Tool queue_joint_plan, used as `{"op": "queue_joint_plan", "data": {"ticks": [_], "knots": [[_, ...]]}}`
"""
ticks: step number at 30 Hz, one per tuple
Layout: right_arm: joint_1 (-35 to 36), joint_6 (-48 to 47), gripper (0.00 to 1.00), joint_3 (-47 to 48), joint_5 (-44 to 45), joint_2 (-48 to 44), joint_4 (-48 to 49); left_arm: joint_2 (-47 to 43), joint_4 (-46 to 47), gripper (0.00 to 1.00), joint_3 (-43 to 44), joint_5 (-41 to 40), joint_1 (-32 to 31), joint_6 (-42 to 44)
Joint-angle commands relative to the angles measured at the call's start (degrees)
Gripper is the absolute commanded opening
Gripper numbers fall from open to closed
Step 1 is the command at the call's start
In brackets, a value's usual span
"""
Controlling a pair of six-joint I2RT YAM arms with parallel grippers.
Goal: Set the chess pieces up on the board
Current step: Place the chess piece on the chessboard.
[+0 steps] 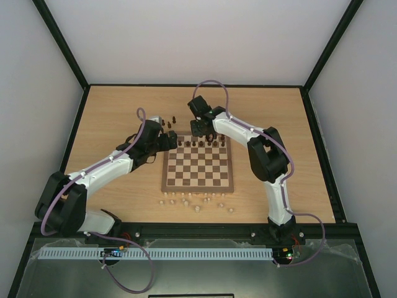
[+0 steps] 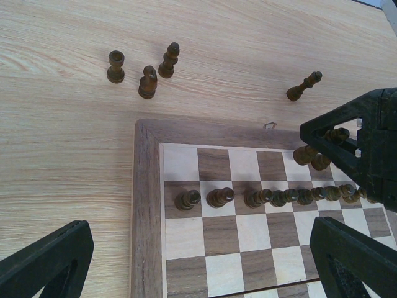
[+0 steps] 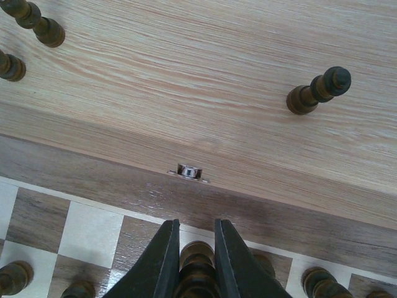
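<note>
Dark brown chess pieces (image 2: 273,197) line the second row of the board (image 2: 146,205). Over the back row the right hand (image 3: 195,236) pinches one piece (image 3: 196,264) upright, likely to seat it squarely; the left hand (image 2: 201,267) hangs spread near loose pieces (image 2: 147,82) on the bench (image 2: 62,136).

Nothing to read here.
No words, numbers or signs can be made out on the board (image 2: 146,205), the pieces (image 2: 147,82) or the desk (image 2: 62,124). A small part (image 1: 113,253) with bits of colour sits by the left arm's base in the top view, and it is too tiny to tell if it has any writing.
</note>
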Motion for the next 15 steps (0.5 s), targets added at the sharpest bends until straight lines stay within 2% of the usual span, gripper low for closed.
{"op": "queue_joint_plan", "data": {"ticks": [1, 15], "knots": [[0.4, 0.4, 0.07, -0.7, 1.7, 1.1, -0.4, -0.7, 1.0, 0.99, -0.8, 0.0, 0.4, -0.2], [0.5, 0.3, 0.09, -0.8, 1.9, 1.9, -0.7, -0.8, 1.0, 0.99, -0.9, 0.2, 0.4, -0.2]]}}
